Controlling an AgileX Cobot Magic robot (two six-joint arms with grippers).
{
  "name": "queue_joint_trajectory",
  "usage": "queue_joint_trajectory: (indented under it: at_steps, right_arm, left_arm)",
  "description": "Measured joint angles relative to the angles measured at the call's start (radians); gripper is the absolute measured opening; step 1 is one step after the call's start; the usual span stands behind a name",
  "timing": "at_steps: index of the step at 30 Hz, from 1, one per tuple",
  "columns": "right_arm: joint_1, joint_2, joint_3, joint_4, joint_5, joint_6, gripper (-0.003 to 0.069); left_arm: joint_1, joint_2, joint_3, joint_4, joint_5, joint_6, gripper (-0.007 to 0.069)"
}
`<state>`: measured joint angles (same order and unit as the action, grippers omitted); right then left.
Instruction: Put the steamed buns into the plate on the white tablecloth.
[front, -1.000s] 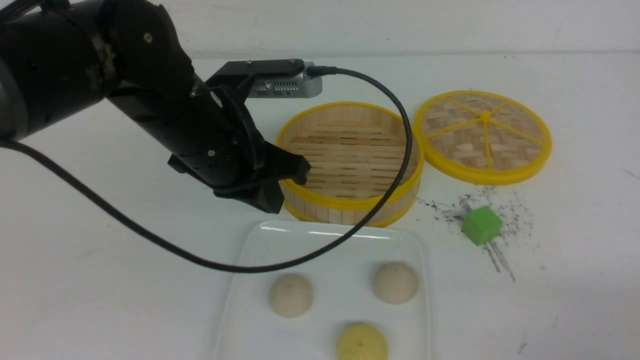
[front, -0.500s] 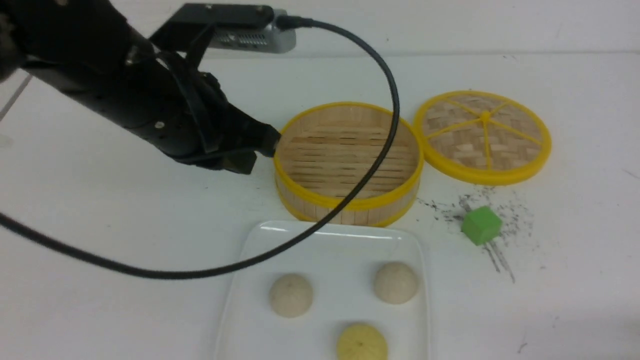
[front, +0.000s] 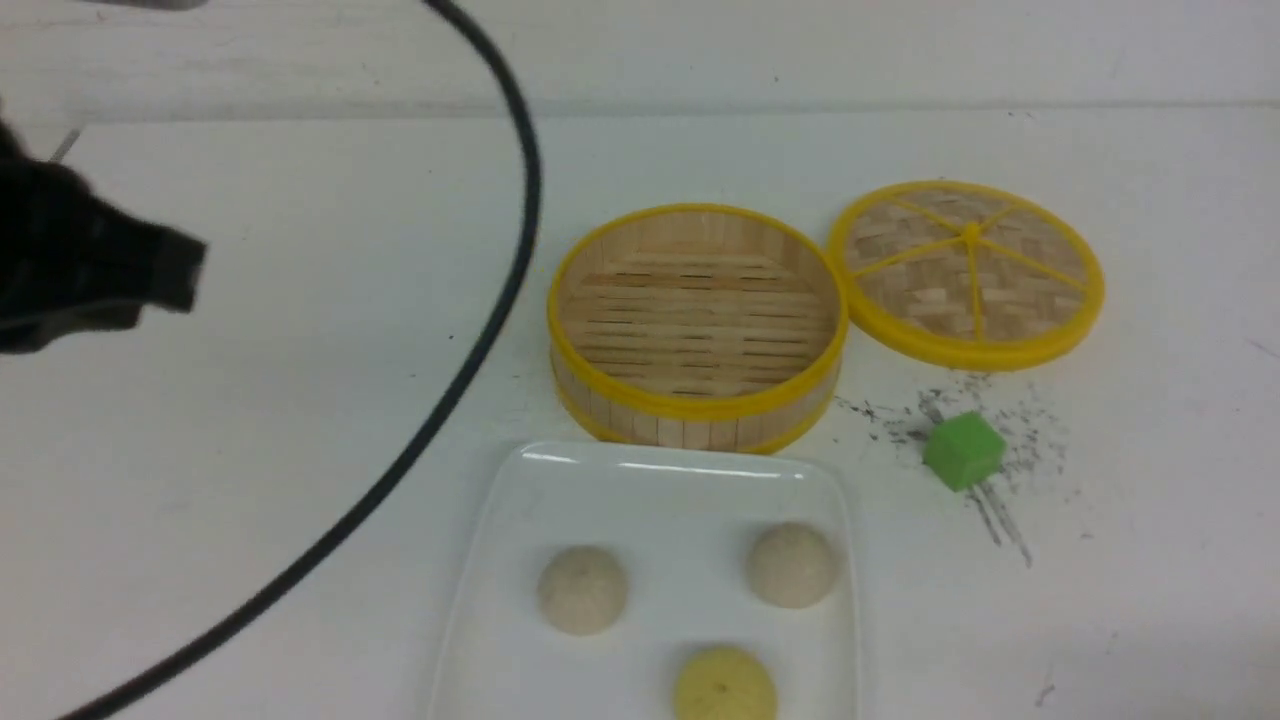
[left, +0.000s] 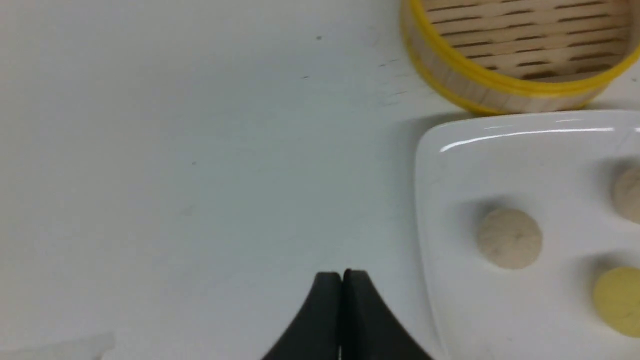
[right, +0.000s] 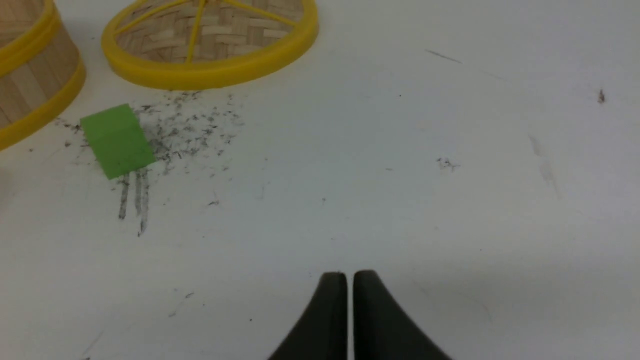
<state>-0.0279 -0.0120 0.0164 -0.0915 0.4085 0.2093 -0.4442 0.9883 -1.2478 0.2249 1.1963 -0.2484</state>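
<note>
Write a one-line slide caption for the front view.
Three steamed buns rest on the plate; steamer basket empty, lid beside it.

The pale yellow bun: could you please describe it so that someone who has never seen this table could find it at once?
Find the white rectangular plate in front of the round bamboo steamer basket. Three small domed buns sit on it; the yellow bun is the one nearest the robot. The other two buns, one to the left and one to the right, are beige.
</note>
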Motion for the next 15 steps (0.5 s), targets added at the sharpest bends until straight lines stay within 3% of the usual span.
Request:
queue_joint_trajectory:
  at_steps: [3, 7, 12, 15]
  right_arm:
    - [0.0, 0.0, 0.0, 0.0, 0.0, 0.0, 0.0044]
    - [0.0, 0.0, 0.0, 0.0, 0.0, 0.001, 0.0044]
    - [0.0, 0.0, 0.0, 0.0, 0.0, 0.001, 0.0048]
    - [0.0, 0.0, 0.0, 0.0, 0.0, 0.001, 0.0052]
  left_arm:
    - [0.0, -0.108, 0.133, 0.017, -0.018, -0.062, 0.0013]
    - [0.0, -0.276, 0.365, 0.002, -0.156, -0.101, 0.0013]
    - [0.0, -0.479, 0.683, -0.021, -0.479, -0.255, 0.0013]
    - [0.0, -0.539, 0.777, -0.021, -0.59, -0.33, 0.0013]
